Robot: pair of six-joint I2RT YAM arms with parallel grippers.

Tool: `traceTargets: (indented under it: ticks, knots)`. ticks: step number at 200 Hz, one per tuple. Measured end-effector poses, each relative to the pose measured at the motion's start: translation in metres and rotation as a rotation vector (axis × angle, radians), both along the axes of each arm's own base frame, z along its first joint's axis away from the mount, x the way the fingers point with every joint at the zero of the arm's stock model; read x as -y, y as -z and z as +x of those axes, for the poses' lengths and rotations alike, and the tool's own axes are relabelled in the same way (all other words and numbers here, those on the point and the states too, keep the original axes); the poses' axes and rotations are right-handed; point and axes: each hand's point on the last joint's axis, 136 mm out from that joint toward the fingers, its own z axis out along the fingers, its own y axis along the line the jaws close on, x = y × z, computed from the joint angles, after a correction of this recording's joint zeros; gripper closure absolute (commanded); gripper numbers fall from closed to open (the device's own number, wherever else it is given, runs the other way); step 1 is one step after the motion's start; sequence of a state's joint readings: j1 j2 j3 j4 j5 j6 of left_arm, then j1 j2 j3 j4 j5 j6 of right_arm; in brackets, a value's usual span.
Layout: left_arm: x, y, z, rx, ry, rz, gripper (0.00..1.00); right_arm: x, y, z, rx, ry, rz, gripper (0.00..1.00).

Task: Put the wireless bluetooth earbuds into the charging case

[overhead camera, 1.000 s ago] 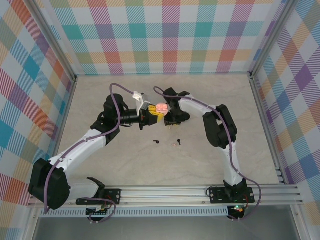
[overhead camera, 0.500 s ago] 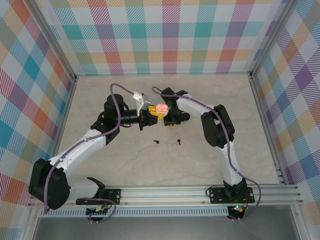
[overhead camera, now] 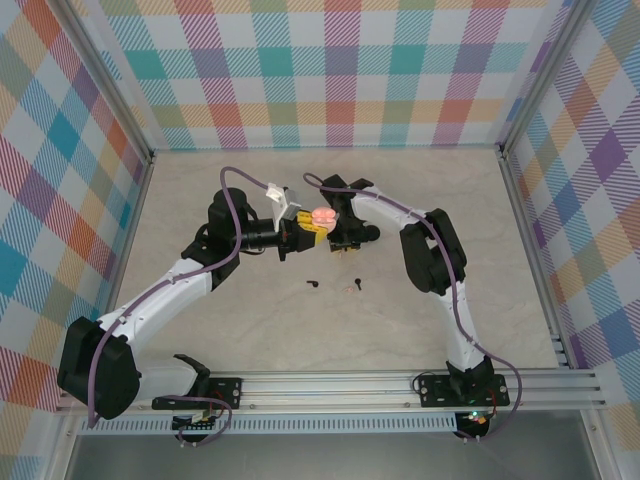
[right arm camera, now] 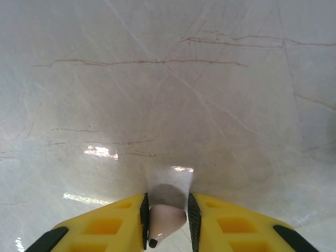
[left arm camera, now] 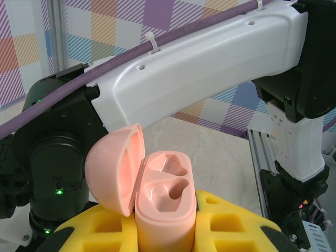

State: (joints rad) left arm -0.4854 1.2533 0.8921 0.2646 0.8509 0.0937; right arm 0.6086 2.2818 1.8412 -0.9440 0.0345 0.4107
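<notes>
My left gripper [left arm camera: 166, 237] is shut on the pink charging case [left arm camera: 164, 212], which stands upright between the yellow fingers [left arm camera: 231, 220]. Its lid [left arm camera: 113, 170] is swung open to the left, and both moulded wells [left arm camera: 170, 181] have nothing in them. From above, the case [overhead camera: 322, 216] is held over mid-table, with my right gripper [overhead camera: 345, 238] just to its right. My right gripper [right arm camera: 167, 216] is closing on a pale pinkish-white earbud [right arm camera: 167, 219], dark tip toward the camera, close above the marble. A black earbud [overhead camera: 312, 284] and a second small earbud [overhead camera: 355, 287] lie on the table in front of the grippers.
The pale marble tabletop [overhead camera: 250, 330] is walled in by checked panels [overhead camera: 330, 70] at the back and both sides. A metal rail [overhead camera: 400, 382] carrying the arm bases runs along the near edge.
The right gripper has stayed in place, and its jaws have drawn in on the pale earbud. The left arm and the case have stayed still.
</notes>
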Motion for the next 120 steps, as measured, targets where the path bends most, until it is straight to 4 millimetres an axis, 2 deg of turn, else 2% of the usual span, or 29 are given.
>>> traceTargets:
  ticks: [71,120]
  knots:
    - [-0.001,0.001,0.003,-0.002,-0.020,0.005,0.91,0.001,-0.001,0.001,0.004,0.010,0.039,0.73]
    - [-0.006,0.005,0.012,-0.022,-0.069,0.007,0.91,0.014,-0.003,-0.002,-0.001,0.048,0.126,0.73]
